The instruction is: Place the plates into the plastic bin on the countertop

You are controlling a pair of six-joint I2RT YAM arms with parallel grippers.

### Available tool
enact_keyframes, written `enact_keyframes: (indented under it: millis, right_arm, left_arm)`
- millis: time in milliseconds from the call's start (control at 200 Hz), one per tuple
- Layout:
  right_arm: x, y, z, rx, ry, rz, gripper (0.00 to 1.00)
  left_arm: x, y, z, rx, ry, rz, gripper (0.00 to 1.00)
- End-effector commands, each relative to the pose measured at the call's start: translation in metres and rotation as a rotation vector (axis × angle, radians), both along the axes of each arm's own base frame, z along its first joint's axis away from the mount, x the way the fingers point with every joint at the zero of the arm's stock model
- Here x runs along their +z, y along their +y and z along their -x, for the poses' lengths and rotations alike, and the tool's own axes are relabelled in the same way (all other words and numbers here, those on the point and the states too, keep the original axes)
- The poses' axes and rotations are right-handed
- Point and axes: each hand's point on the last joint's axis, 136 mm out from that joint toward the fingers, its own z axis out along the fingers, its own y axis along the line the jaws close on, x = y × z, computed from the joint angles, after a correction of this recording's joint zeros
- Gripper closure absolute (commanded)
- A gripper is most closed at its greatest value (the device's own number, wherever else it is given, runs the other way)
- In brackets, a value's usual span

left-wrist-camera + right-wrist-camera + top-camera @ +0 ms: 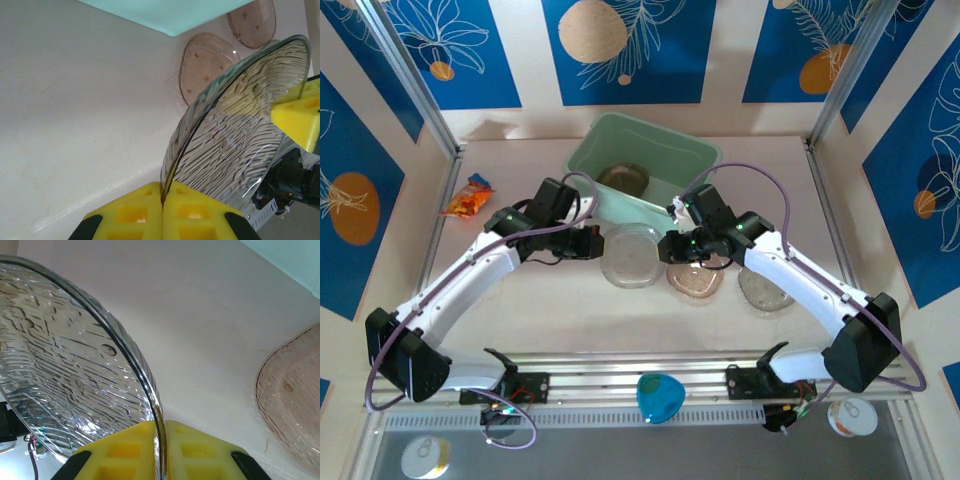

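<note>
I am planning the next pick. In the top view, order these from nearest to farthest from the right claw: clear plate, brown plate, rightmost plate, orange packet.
1. Clear plate, in the right claw.
2. Brown plate, close beside it.
3. Rightmost plate, farther right.
4. Orange packet, far left.

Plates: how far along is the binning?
Done: at least one brownish plate lies in the plastic bin. In hand: the clear plate is clamped at opposite rims by the left gripper and right gripper. Left: the pinkish plate and the outer plate, both on the countertop.
</note>
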Motion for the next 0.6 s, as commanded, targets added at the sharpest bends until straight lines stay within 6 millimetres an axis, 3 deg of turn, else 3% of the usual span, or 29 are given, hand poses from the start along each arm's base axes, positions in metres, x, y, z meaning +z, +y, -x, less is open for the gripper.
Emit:
enact_keyframes:
  millis: [0,90,175,250,360,595]
  right_arm:
    - [-0.001,-0.004,0.006,0.001,0.006,0.004,0.89]
    - [0.004,-0.005,0.007,-0.002,-0.004,-0.002,0.91]
    - [0.011,-0.006,0.006,-0.012,-0.015,-0.023,0.93]
    - [0.019,-0.008,0.005,-0.030,-0.027,-0.047,0.95]
    - [0.033,-0.013,0.003,-0.062,-0.046,-0.076,0.96]
    - [0.066,-0.035,-0.010,-0.146,-0.088,-0.093,0.99]
  left_arm:
    - [0.011,-0.001,-0.002,-0.012,-0.020,0.010,0.92]
    - [0.012,0.000,-0.003,-0.008,-0.029,0.003,0.83]
    - [0.013,0.004,-0.007,0.019,-0.041,-0.012,0.68]
    - [0.016,0.006,-0.012,0.043,-0.059,-0.018,0.46]
    - [0.028,0.014,-0.021,0.096,-0.121,-0.034,0.26]
    - [0.063,0.039,-0.040,0.196,-0.272,-0.078,0.00]
